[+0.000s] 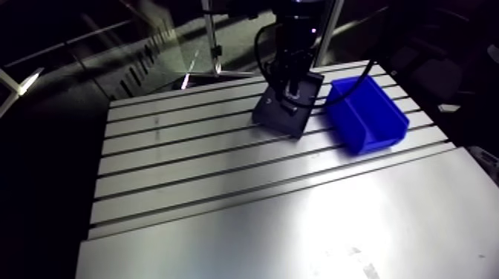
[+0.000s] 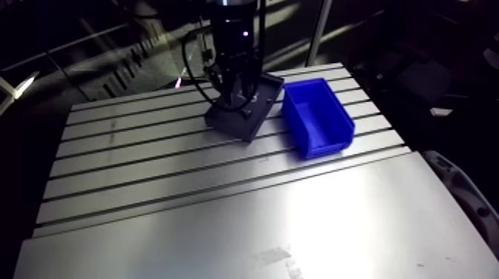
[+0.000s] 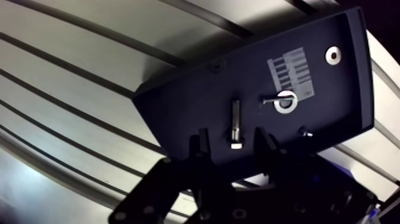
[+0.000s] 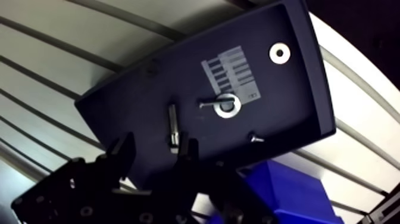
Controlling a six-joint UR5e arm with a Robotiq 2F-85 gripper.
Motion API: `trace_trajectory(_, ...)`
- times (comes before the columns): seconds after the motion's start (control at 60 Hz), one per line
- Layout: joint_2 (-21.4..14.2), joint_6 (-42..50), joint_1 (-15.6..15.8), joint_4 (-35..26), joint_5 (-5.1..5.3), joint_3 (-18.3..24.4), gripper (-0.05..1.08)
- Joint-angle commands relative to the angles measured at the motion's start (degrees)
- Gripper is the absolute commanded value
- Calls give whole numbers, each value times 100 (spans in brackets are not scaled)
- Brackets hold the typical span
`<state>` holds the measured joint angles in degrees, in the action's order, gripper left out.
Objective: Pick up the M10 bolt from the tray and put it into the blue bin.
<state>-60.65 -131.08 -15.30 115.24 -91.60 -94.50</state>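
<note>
Pincer (image 3: 233,148) spread wide, either side of the M10 bolt (image 3: 236,121) in the tray (image 3: 178,107); stiff, slick steel, it is likely best pinched across its shank.

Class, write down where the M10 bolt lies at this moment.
In the wrist view, the bolt lies flat on the dark tray, between the open fingers of the gripper, beside a washer.

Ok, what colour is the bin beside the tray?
The bin is blue, clearest in the arm view.
</note>
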Motion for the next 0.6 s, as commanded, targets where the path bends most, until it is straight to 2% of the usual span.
trace_trajectory(0.017,39,-70,-41,363,-4,-219,49)
trace_trajectory(0.433,94,-133,-51,423,-2,-293,49)
trace_trajectory(0.6,94,-176,-52,649,-2,-335,49)
